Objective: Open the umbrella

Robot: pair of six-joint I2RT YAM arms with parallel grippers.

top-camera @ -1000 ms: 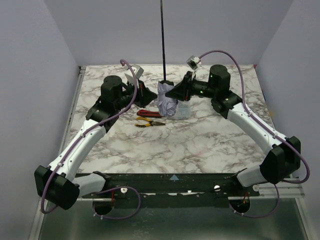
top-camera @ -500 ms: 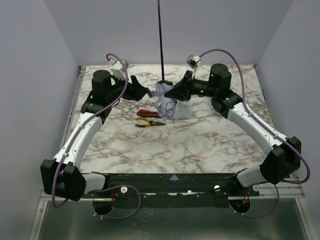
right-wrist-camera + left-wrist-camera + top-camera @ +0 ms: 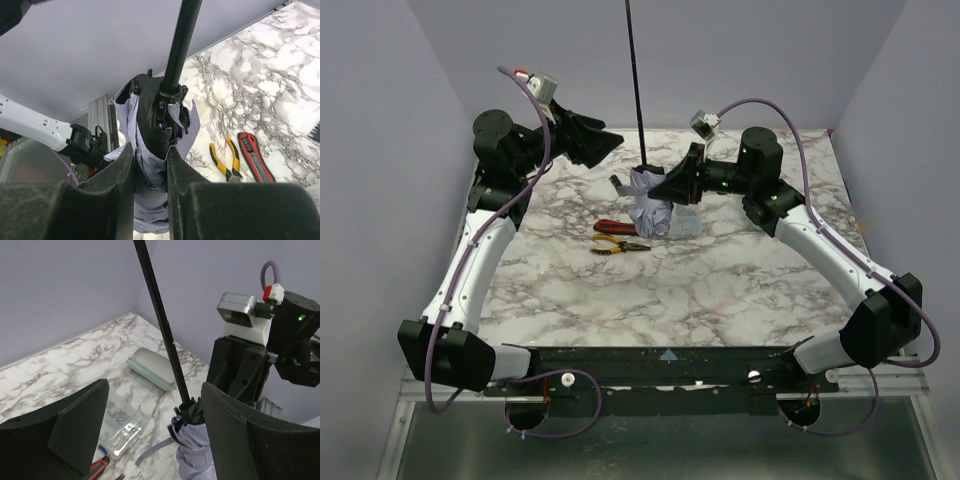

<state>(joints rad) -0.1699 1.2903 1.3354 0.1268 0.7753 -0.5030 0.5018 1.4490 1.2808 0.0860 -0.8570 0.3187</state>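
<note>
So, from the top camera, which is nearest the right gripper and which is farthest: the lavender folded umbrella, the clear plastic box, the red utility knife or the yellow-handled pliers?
1. lavender folded umbrella: clamped in the right gripper.
2. clear plastic box: close beside the umbrella, below the gripper.
3. red utility knife: off to the left.
4. yellow-handled pliers: just below the knife, farthest.

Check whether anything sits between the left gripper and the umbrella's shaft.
Nothing visible does. The left gripper is open, and the bare shaft rises in the gap ahead of its fingers. The right gripper clamps the folded canopy lower down.
</note>
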